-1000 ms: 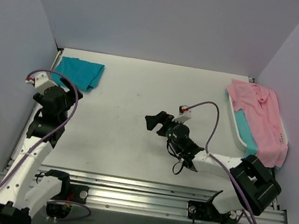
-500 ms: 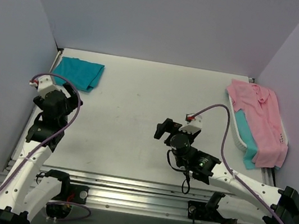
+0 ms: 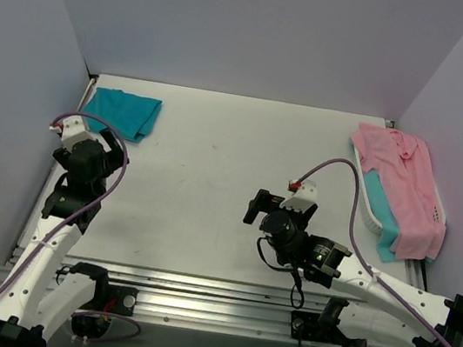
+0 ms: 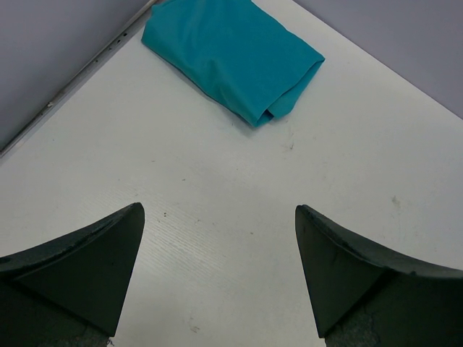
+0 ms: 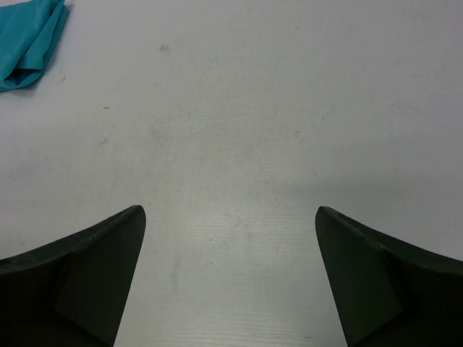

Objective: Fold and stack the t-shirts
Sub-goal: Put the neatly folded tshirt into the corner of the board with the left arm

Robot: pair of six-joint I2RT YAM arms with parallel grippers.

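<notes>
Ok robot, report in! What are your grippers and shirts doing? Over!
Left gripper and right gripper open, empty. Folded teal shirt far left; pink shirt draped over other teal shirt in basket, right. Nothing in the way.

You have three shirts here: one folded teal t-shirt [image 3: 122, 112], one unfolded teal t-shirt [image 3: 383, 210] and one pink collared shirt [image 3: 402, 179], plus one white basket [image 3: 368, 204] and two grippers, the left gripper [image 4: 218, 210] and the right gripper [image 5: 229, 210].
</notes>
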